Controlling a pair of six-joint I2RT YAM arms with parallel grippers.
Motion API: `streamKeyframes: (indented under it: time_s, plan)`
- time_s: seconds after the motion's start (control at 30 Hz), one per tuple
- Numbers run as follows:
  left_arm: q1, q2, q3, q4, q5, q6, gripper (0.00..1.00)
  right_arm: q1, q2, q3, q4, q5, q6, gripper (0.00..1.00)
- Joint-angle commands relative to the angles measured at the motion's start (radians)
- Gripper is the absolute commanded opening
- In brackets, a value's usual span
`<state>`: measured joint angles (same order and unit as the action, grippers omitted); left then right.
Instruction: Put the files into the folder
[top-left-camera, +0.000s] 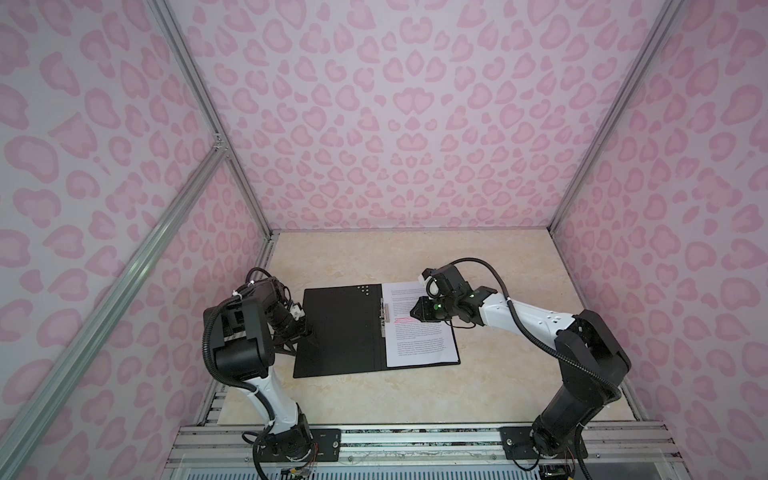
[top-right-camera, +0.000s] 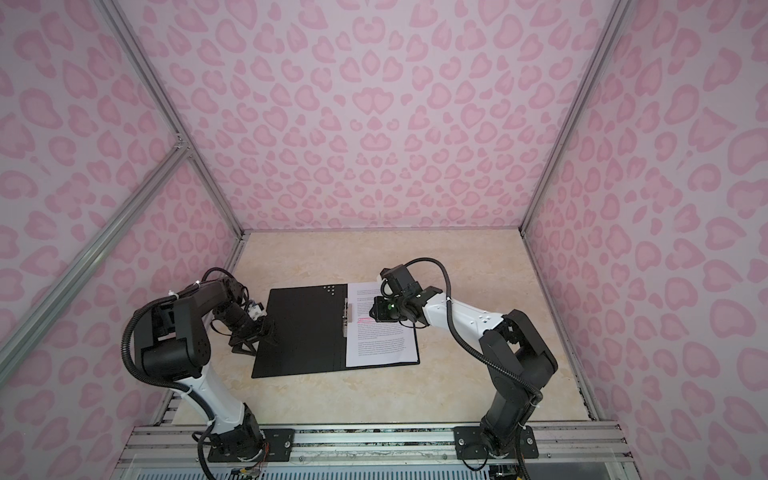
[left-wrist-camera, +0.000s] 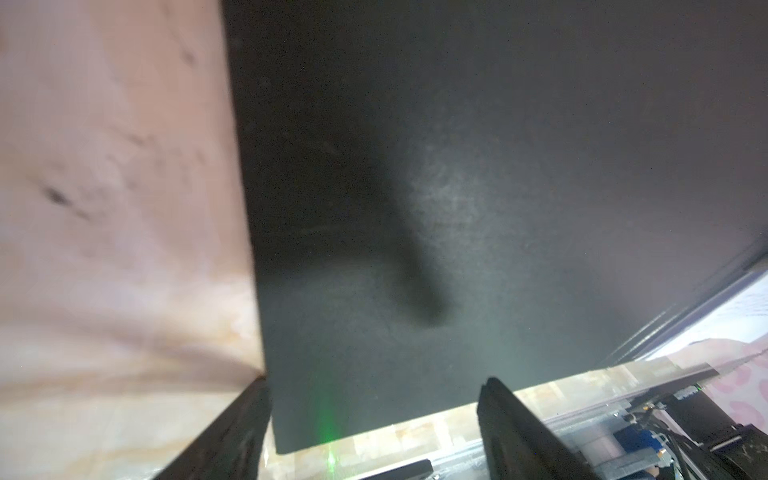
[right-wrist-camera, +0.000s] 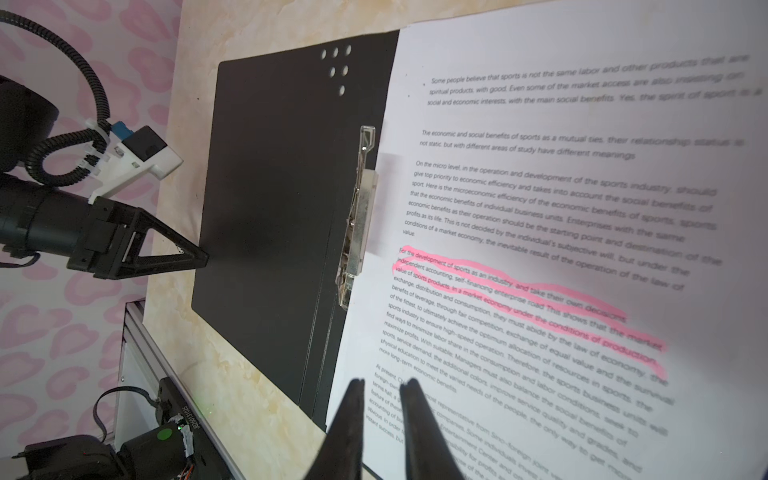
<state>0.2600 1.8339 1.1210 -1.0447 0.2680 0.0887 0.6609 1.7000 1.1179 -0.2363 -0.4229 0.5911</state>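
Files (top-left-camera: 419, 336) lie face up on the right half of the open folder (top-left-camera: 340, 328). It rests flat on the marble-pattern table (top-left-camera: 415, 395), black inside upward. In the right wrist view the top sheet (right-wrist-camera: 582, 249) covers that half, and its inner edge runs along the metal spine clip (right-wrist-camera: 357, 216). Whether that edge sits under the clip cannot be determined. Pink highlighter (right-wrist-camera: 532, 307) marks a few lines at mid-page.

Right gripper (right-wrist-camera: 382, 384): jaws narrow, a slim gap between the tips, nothing held. It is positioned over the sheet, toward the spine side. Judged purpose: to pin the paper so that it does not slide when the cover is moved. No view confirms contact with the paper.

Left gripper (left-wrist-camera: 374, 382): jaws wide, holding nothing. In the left wrist view the outer edge of the bare left cover (left-wrist-camera: 457, 166) lies between the fingers. In both top views the gripper sits at that edge, about mid-length. Judged purpose: to catch the cover's edge so that it can be lifted and folded over the sheets.

Status, as judged: loading appears done and the folder is not yet closed.

Caution: the cover is thin and lies flat on the table, so one finger must get beneath it. A slip could push the folder sideways and shift the sheets.
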Motion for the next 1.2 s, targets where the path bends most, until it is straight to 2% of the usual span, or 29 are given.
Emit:
streamKeyframes:
  time_s: [0.0, 0.27, 0.5, 0.63, 0.97, 1.17]
  plan:
    - [-0.005, 0.009, 0.01, 0.061, 0.059, 0.014, 0.82, 0.0, 0.007, 0.006, -0.003, -0.002, -0.002, 0.2]
    - [-0.005, -0.077, 0.054, 0.056, -0.029, 0.047, 0.83, -0.004, 0.049, 0.113, -0.088, 0.008, -0.065, 0.2]
    - [-0.03, -0.258, 0.099, 0.036, 0.083, 0.121, 0.83, -0.006, 0.169, 0.306, -0.191, 0.009, -0.161, 0.2]
    - [-0.094, -0.33, 0.061, 0.07, 0.125, 0.151, 0.83, -0.016, 0.259, 0.441, -0.228, -0.002, -0.193, 0.2]
    - [-0.275, -0.282, -0.017, 0.189, -0.017, 0.142, 0.83, -0.018, 0.445, 0.668, -0.282, -0.054, -0.232, 0.21]
    - [-0.309, -0.22, -0.027, 0.232, -0.068, 0.129, 0.82, -0.019, 0.533, 0.742, -0.283, -0.083, -0.237, 0.22]
